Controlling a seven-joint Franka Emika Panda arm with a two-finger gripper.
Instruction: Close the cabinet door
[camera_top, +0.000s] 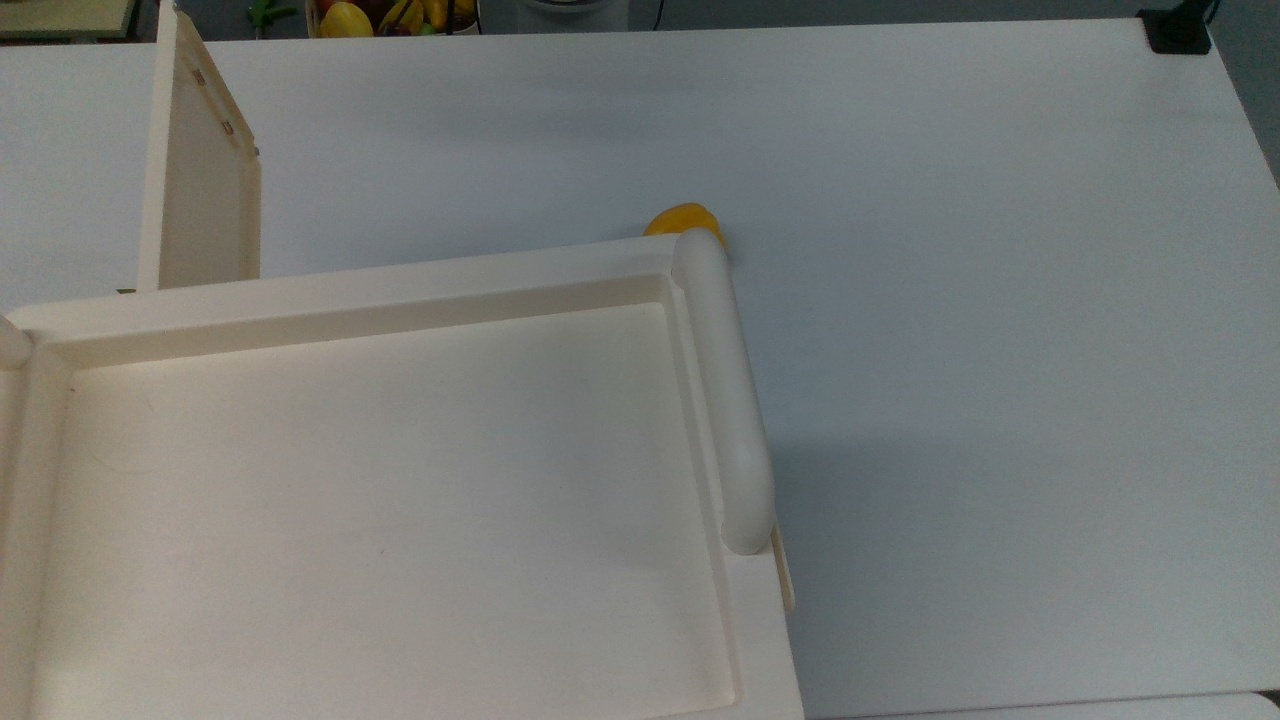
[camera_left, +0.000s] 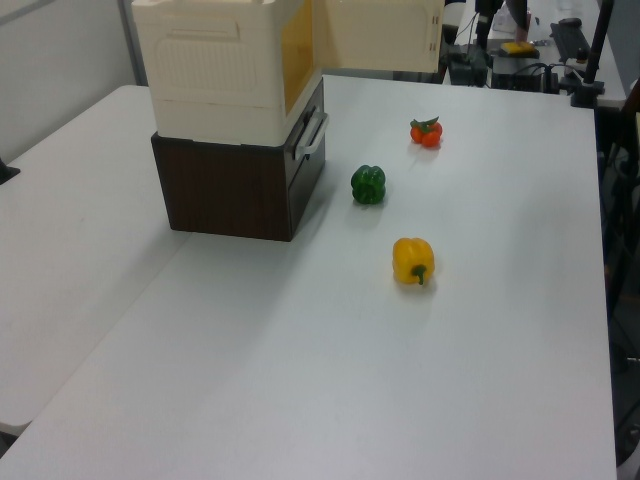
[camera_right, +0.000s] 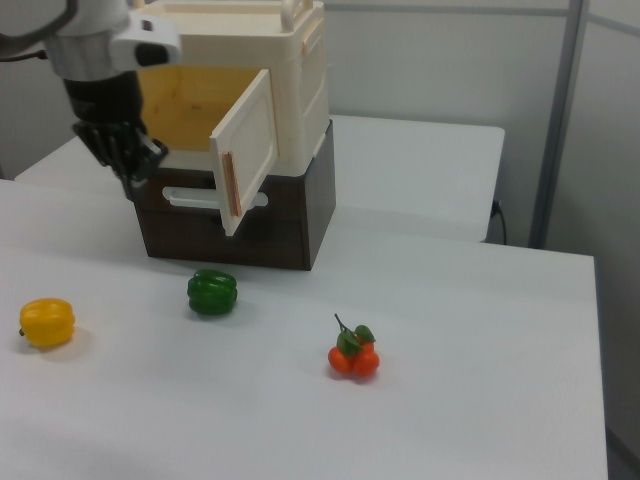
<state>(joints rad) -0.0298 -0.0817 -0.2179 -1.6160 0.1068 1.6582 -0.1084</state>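
Looking at the right view, you find the cream-coloured cabinet (camera_right: 300, 80) sitting on a dark brown wooden base unit (camera_right: 300, 220) on the white table (camera_right: 450, 400). The flat cream cabinet door (camera_right: 245, 165), a thin rectangular panel with a raised rim, stands swung open. It juts out from the cabinet front toward the camera, hinged on the right view's right side of the opening. Through the opening you see the yellowish wooden inside of the cabinet.

Your black two-finger gripper (camera_right: 125, 160) hangs below the white arm at the right view's left. It sits in front of the open cabinet, well apart from the door's free edge. It is nearly closed, and it holds nothing that you can see.

In the top view, the door rises from the far left corner of the cabinet's recessed top, with two small brown fittings along its upper edge. The thick rounded cream bar handle (camera_top: 725, 390) runs along the top view's right side of that top.

On the table in front of the cabinet lie a green bell pepper (camera_right: 212, 292), a yellow bell pepper (camera_right: 47, 322) and a small bunch of orange-red tomatoes with a green stem (camera_right: 353, 355). All are apart from one another and from the cabinet.
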